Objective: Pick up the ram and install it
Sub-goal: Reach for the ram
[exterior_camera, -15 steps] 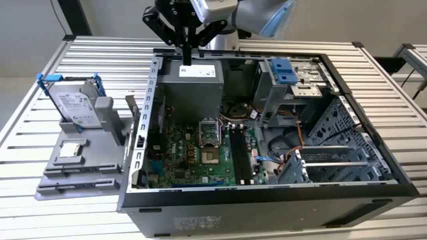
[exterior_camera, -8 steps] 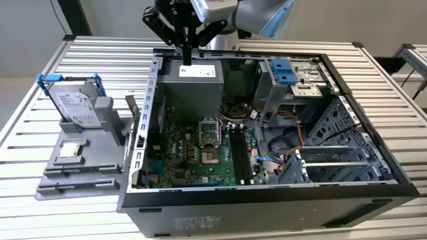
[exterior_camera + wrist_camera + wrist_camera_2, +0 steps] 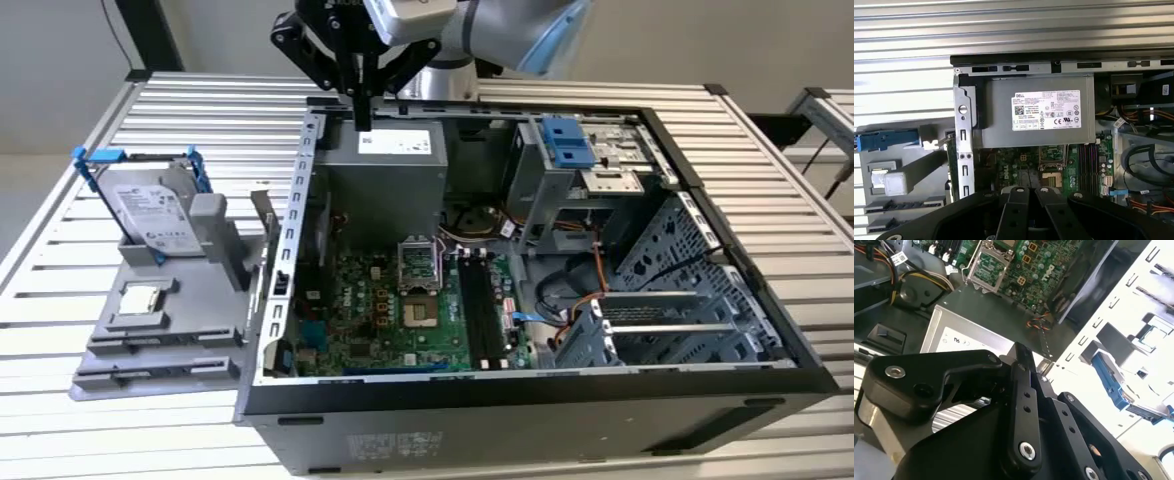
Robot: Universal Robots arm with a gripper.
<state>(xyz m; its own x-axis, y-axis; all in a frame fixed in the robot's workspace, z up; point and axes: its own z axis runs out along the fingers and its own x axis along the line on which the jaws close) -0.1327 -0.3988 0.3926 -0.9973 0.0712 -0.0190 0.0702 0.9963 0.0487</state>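
White printed label [image 3: 1046, 110] on the grey power supply [image 3: 999, 117], carrying a barcode, fine print and certification marks, white label [image 3: 154, 225] on the silver hard drive [image 3: 171, 188], pale sticker [image 3: 396, 445] on the computer case front [image 3: 561, 425], small print illegible

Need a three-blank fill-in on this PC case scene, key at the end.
The end effector hangs above the ___, a gray box with a white label.
The hard drive sits in a ___ bracket.
The gray fixture stands at the exterior view's ___ of the computer case.
Missing: power supply; blue; left.
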